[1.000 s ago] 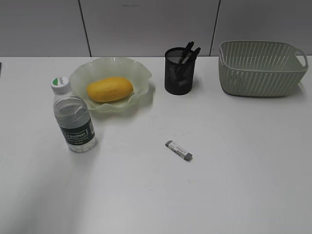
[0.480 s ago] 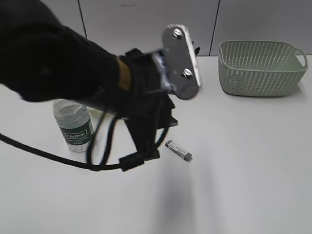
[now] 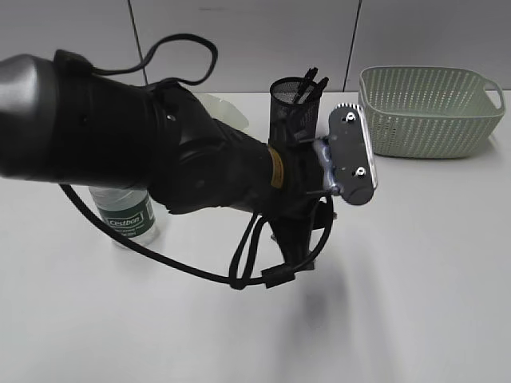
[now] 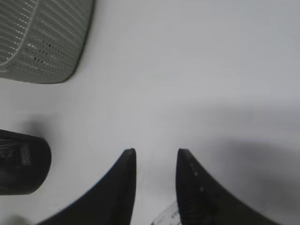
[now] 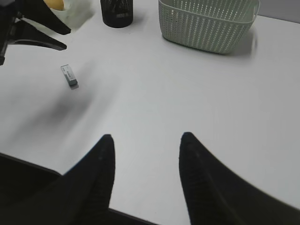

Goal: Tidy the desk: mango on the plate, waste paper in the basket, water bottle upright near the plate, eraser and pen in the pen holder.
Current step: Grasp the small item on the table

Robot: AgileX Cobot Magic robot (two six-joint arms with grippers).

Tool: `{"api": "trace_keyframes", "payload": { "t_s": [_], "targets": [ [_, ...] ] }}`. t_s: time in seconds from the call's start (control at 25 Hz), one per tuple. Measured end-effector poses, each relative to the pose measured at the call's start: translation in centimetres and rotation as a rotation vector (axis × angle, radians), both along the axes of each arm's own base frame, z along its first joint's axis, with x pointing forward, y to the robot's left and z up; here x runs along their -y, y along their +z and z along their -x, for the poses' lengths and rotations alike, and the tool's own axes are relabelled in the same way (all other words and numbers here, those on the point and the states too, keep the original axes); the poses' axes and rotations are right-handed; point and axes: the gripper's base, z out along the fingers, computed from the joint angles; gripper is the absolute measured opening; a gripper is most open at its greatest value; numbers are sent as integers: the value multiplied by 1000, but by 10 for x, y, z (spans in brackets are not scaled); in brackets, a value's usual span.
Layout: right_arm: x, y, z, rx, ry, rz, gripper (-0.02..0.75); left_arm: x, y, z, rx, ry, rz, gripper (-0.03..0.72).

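Note:
My left gripper (image 4: 155,152) hangs open well above the white desk (image 3: 415,263), and a corner of the grey eraser (image 4: 168,218) shows low between its fingers without touching them. From the right wrist view the eraser (image 5: 69,76) lies flat, with the left gripper (image 5: 67,40) above it. Black pens (image 3: 308,83) stand in the black mesh pen holder (image 3: 289,116). The water bottle (image 3: 126,215) stands upright at the left. The mango (image 5: 56,3) rests on the green plate (image 5: 78,14). My right gripper (image 5: 147,137) is open and empty over bare desk. The waste paper is out of view.
The sage-green basket (image 3: 427,112) stands at the back right. In the exterior view, the bulky left arm (image 3: 192,159) and its cable loop cover the middle of the desk, the eraser and most of the plate (image 3: 226,109). The desk's near edge runs just under the right gripper.
The left arm swung into the exterior view from the left and moved right and down over the eraser, now hiding it, the mango and most of the plate.

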Motion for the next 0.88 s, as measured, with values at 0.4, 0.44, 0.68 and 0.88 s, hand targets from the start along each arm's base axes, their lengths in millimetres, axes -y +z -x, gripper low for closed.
{"api": "trace_keyframes", "payload": {
  "t_s": [0.4, 0.44, 0.68, 0.88],
  "targets": [
    [0, 0, 0, 0, 0, 0, 314, -42, -4, -34, -325, 237, -25, 223],
    [0, 0, 0, 0, 0, 0, 302, -49, -3, -39, -353, 195, -52, 224],
    [0, 0, 0, 0, 0, 0, 276, -45, 12, -47, -280, -97, -115, 224],
    [0, 0, 0, 0, 0, 0, 276, -21, -16, -43, -229, -181, -186, 238]
  ]
}}
